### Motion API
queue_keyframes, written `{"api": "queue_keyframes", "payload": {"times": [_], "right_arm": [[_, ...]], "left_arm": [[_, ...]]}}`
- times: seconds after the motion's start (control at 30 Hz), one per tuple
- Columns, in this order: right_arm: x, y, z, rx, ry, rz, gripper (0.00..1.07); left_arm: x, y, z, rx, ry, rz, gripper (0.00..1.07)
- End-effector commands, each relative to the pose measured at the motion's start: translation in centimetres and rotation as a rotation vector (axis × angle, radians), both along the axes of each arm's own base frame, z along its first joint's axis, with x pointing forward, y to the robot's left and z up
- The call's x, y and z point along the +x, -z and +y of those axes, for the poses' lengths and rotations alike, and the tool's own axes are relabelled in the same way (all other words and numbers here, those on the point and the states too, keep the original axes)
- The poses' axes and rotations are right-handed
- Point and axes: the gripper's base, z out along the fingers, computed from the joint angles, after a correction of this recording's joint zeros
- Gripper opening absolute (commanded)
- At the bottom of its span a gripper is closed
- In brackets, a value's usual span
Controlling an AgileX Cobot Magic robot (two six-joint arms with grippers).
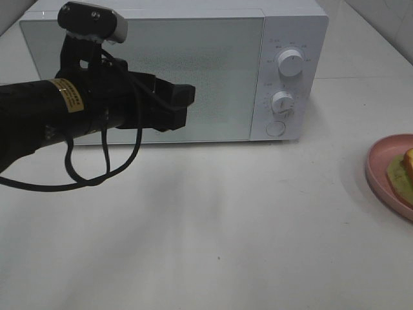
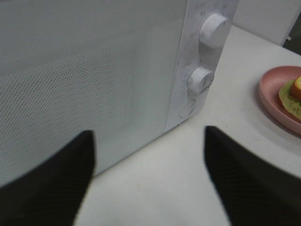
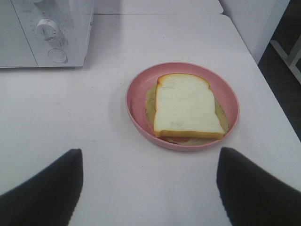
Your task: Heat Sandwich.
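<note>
A: Nearest the high camera is the left arm (image 1: 39, 116), a black bulk with a loose cable, reaching in front of the microwave (image 1: 174, 71). Its gripper (image 1: 184, 106) hangs before the door (image 1: 213, 77), jaws apart, holding nothing; I cannot tell whether it touches the door.

B: And the sandwich (image 3: 188, 106)?

A: On the plate (image 3: 136, 101), well apart from the microwave, off to its right on the tabletop (image 1: 213, 226). In the right wrist view the top slice lies flat, pale with an orange crust, with green filling showing at the edges. The right gripper (image 3: 149, 188) hovers near the plate, jaws wide apart, touching nothing.

B: So how far along is the heating?

A: Barely begun, I'd judge. The door is shut and the sandwich is not yet lifted. Left to do: open the door, carry the plate in, close up, set a dial (image 1: 292, 63).

B: Is there a handle?

A: None that I can see. A round button (image 1: 275, 127) sits under the two dials; it may release the door, but that is a guess.

B: The room?

A: A plain white tabletop. White panels stand past the tabletop's edge, with dark floor beyond.
</note>
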Motion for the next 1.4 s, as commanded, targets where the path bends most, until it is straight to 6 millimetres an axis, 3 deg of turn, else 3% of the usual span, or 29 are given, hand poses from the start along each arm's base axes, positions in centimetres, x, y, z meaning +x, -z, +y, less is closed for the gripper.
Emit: {"api": "queue_keyframes", "payload": {"times": [0.03,0.17,0.43,0.6,1.0,1.4], "right_arm": [[-0.4,0.0,0.0,0.001,0.006,-0.035,0.75],[-0.4,0.0,0.0,0.001,0.006,-0.035,0.75],[-0.4,0.0,0.0,0.001,0.006,-0.035,0.75],[-0.4,0.0,0.0,0.004,0.007,-0.035,0.75],[-0.4,0.0,0.0,0.004,0.007,-0.035,0.75],[-0.4,0.0,0.0,0.004,0.007,-0.035,0.75]], "left_arm": [[-0.8,-0.3,0.6,0.039,-0.015,0.074,1.02],[-2.2,-0.5,1.9,0.191,-0.014,0.221,1.01],[-3.5,-1.2,3.1,0.312,0.002,0.275,1.00],[-4.7,-1.1,4.4,0.417,-0.023,0.425,1.00],[-2.5,-3.3,8.2,0.475,-0.201,0.654,1.00],[-2.2,-2.7,14.1,0.532,-0.332,0.905,1.00]]}}
